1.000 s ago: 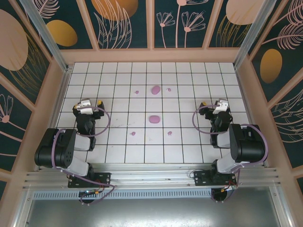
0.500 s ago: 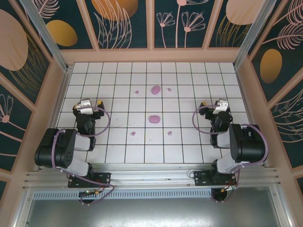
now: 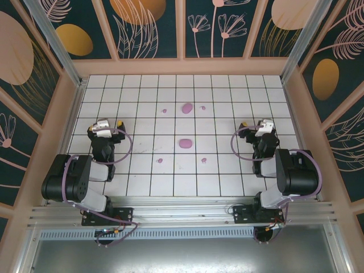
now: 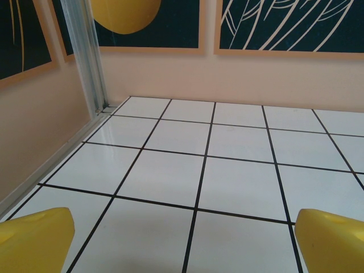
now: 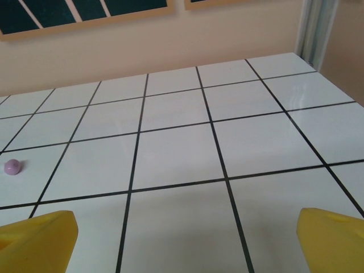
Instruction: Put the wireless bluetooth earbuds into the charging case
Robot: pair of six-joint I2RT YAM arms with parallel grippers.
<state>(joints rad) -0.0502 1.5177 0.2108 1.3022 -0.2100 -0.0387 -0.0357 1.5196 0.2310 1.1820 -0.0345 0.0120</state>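
Observation:
Two lilac oval charging cases lie mid-table, one far (image 3: 186, 108) and one nearer (image 3: 185, 143). Several tiny lilac earbuds lie loose on the tiles: one left (image 3: 164, 111) and one right (image 3: 203, 107) of the far case, one at the near left (image 3: 160, 160) and one at the near right (image 3: 203, 161) of the near case. My left gripper (image 3: 106, 123) (image 4: 187, 250) hovers at the table's left, open, with bare tile between its yellow fingertips (image 4: 37, 239). At the right side my right gripper (image 3: 259, 124) (image 5: 187, 244) is open too, an earbud (image 5: 12, 166) far off to its left.
The white tiled table (image 3: 227, 176) is boxed in by peach walls with dark floral panels. A metal post (image 4: 85, 54) stands in the far left corner, another (image 5: 315, 25) in the far right. Both arm bases sit at the near edge.

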